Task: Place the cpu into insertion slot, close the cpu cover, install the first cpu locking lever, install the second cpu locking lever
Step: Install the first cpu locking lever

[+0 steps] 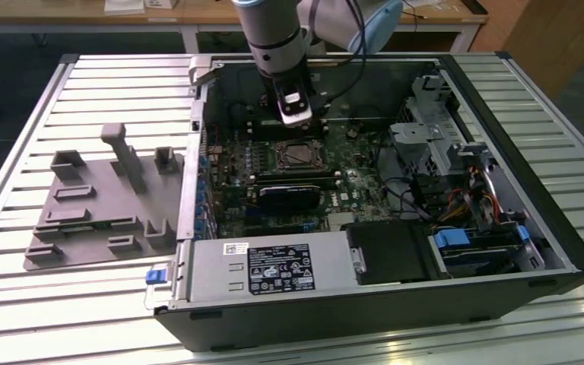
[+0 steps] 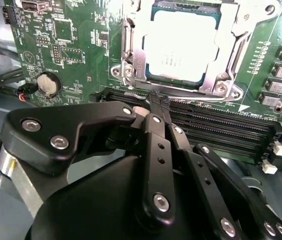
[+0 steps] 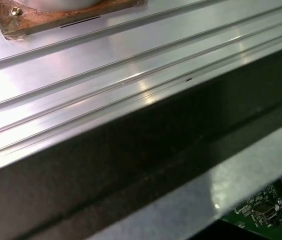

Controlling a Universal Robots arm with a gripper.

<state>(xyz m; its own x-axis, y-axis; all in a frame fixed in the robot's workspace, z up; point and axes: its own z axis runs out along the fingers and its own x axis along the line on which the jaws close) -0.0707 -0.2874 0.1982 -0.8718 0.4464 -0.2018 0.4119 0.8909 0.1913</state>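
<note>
Second wrist view: one cpu (image 2: pixel 181 45) under one cpu cover (image 2: pixel 131 52)

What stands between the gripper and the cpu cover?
Nothing visible does. In the second wrist view the gripper sits over the long black slots, right beside the cover, which lies framing the cpu. No object shows in the gap between them.
</note>
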